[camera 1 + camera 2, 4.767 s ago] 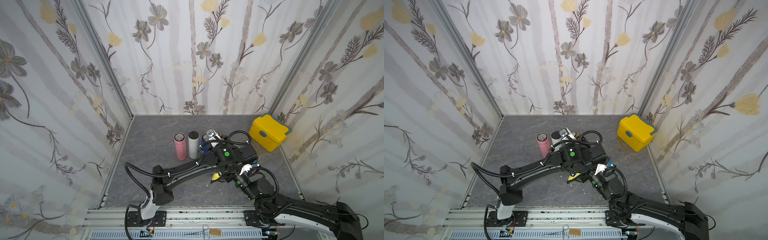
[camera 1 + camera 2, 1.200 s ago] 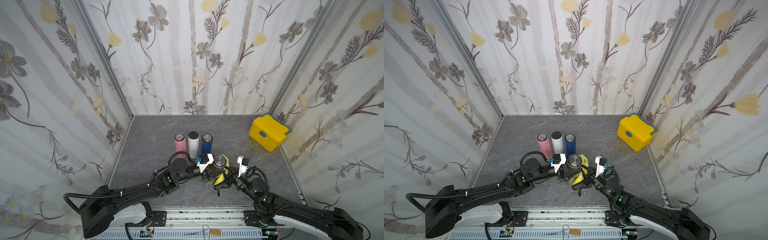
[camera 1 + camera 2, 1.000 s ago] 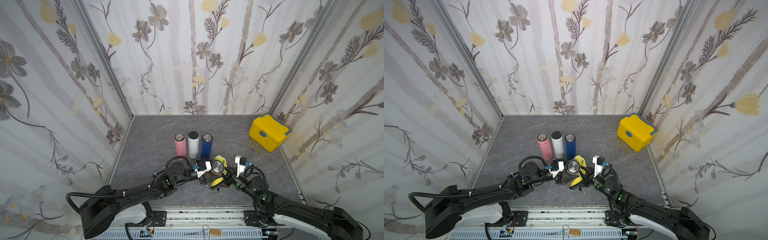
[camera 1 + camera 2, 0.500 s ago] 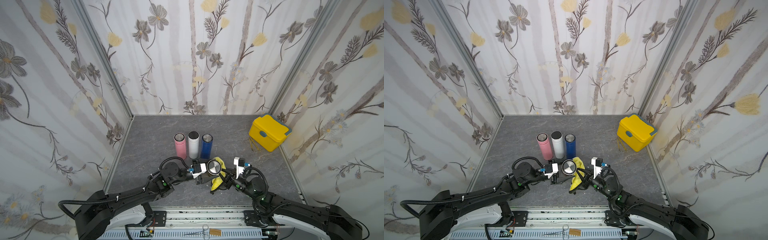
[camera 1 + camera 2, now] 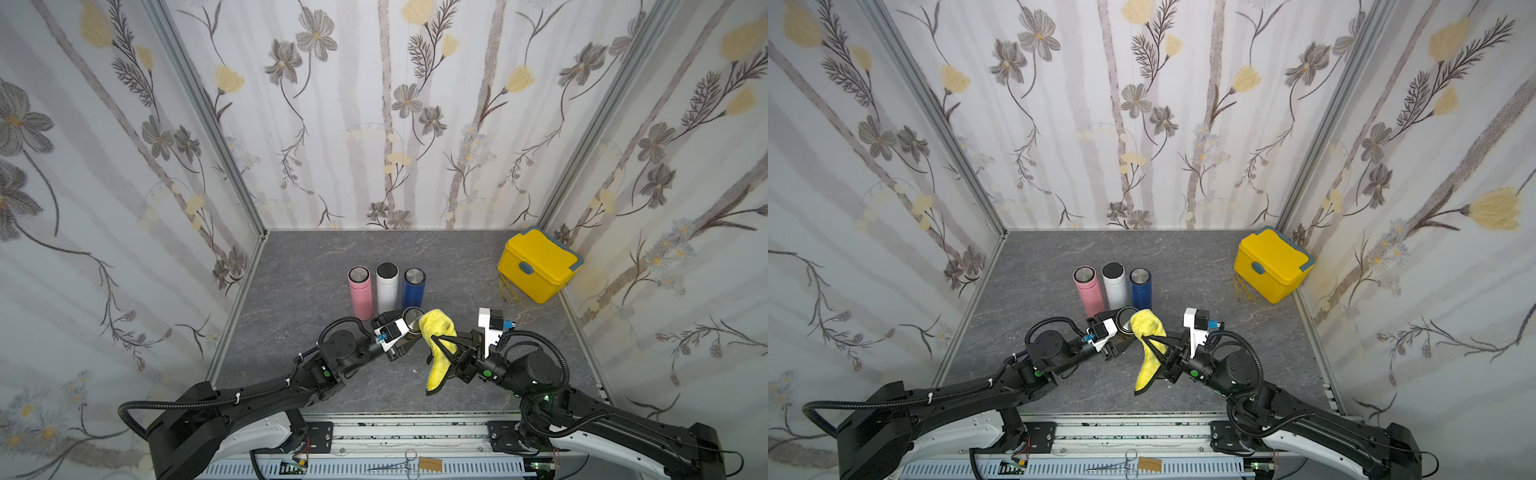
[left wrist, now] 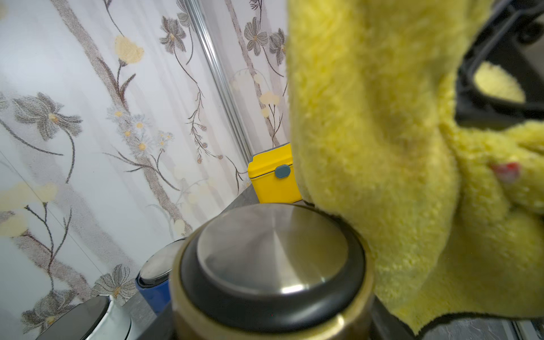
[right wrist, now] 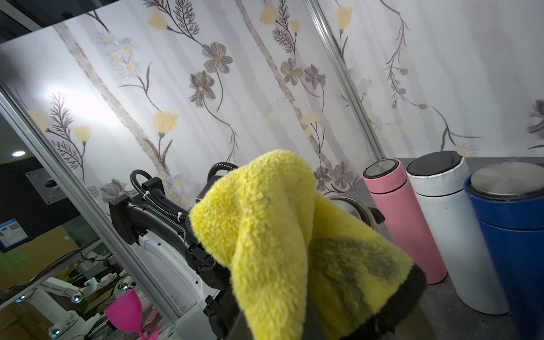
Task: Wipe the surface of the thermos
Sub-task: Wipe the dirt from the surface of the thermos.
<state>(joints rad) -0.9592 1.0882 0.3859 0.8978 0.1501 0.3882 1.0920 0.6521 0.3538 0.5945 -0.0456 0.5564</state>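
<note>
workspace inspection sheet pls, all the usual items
surface: grey marbled tabletop, no spills seen
job's things: gold thermos tilted in the left tool; yellow cloth pressed against its lid end
clutter: pink thermos, white thermos and blue thermos upright in a row; yellow box closed in the far corner
grippers: left tool shut on gold thermos; right tool shut on yellow cloth
cables: black hose looped at the left wrist
surroundings: floral wall panels
</note>
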